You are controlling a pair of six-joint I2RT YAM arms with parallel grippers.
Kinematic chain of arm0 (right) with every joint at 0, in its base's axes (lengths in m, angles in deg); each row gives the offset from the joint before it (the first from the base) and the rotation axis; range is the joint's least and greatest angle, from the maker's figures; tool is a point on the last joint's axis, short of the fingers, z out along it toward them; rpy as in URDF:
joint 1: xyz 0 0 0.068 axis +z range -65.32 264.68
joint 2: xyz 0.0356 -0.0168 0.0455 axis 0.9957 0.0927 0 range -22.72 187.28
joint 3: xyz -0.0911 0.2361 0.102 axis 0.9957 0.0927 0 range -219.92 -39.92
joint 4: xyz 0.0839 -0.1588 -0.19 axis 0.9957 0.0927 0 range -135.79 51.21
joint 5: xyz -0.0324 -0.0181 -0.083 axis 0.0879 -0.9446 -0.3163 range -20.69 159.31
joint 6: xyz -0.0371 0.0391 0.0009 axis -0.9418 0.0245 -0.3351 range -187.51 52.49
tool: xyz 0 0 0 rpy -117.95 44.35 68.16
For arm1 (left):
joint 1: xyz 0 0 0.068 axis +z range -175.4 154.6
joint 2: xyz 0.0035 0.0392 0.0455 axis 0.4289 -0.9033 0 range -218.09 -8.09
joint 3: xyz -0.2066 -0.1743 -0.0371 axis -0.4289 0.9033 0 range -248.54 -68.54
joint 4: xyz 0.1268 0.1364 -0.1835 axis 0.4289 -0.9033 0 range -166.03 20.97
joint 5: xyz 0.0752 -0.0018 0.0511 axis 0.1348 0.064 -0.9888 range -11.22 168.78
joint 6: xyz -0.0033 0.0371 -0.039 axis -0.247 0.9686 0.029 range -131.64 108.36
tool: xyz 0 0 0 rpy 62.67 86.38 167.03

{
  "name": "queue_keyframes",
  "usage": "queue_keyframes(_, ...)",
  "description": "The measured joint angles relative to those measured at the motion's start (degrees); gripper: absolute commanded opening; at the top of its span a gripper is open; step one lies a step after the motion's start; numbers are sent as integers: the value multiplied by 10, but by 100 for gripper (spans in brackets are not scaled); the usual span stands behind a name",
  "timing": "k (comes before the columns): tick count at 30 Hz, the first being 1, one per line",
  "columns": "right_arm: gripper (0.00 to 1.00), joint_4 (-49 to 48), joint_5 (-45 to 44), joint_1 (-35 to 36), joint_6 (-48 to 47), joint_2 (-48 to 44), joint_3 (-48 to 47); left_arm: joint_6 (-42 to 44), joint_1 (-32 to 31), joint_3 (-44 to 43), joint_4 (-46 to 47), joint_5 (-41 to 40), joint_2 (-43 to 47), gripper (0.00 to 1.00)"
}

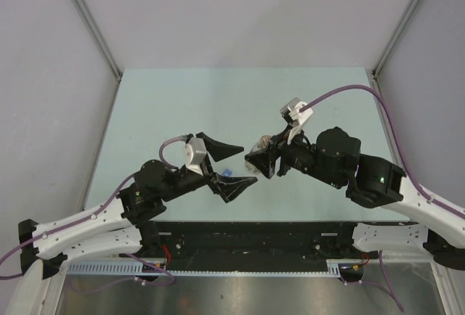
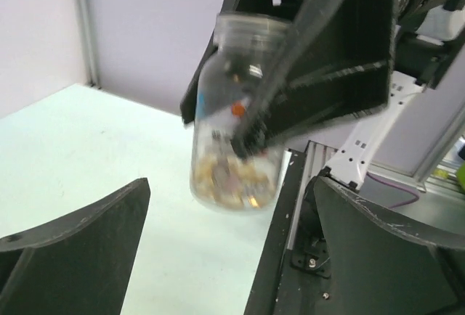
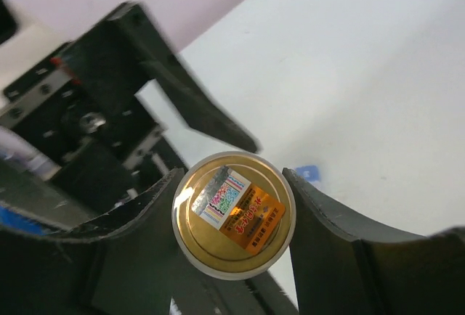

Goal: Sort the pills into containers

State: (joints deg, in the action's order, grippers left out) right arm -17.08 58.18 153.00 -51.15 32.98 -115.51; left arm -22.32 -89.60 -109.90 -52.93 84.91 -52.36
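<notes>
My right gripper (image 1: 260, 158) is shut on the stubby round clear jar (image 1: 264, 143) and holds it in the air above the table. In the right wrist view its gold lid with a sticker (image 3: 234, 213) sits between the two fingers. In the left wrist view the jar (image 2: 218, 104) hangs upright and blurred, with orange-tan pills (image 2: 225, 181) heaped at its bottom. My left gripper (image 1: 236, 164) is open and empty, just left of the jar, its fingers (image 2: 73, 250) wide apart. A small blue bit (image 1: 227, 173), perhaps the vial's cap, lies on the table between them; it also shows in the right wrist view (image 3: 306, 173).
The pale green table (image 1: 182, 104) is walled by grey panels on three sides. A black rail (image 2: 280, 242) runs along its near edge, close under both grippers. The right arm's cable (image 1: 349, 91) arches over the back right.
</notes>
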Motion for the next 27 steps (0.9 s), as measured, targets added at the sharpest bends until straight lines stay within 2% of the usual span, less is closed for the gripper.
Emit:
queue_keyframes(4,0,19,-29,-49,-11,0,4,-14,0,44,-28,-48,52,100)
queue_keyframes(6,0,13,-31,-102,-19,-1,22,-25,0,70,-43,-73,83,100)
queue_keyframes(9,0,-7,-31,-189,-21,0,70,-42,0,100,-64,-100,123,100)
queue_keyframes(12,0,-56,-50,-265,-19,1,157,-57,0,118,-82,-118,151,100)
queue_keyframes(19,0,-218,-124,-307,-16,35,317,-75,0,118,-103,-124,151,100)
queue_keyframes(27,0,-374,-170,-323,-12,141,368,-89,0,118,-109,-125,134,100)
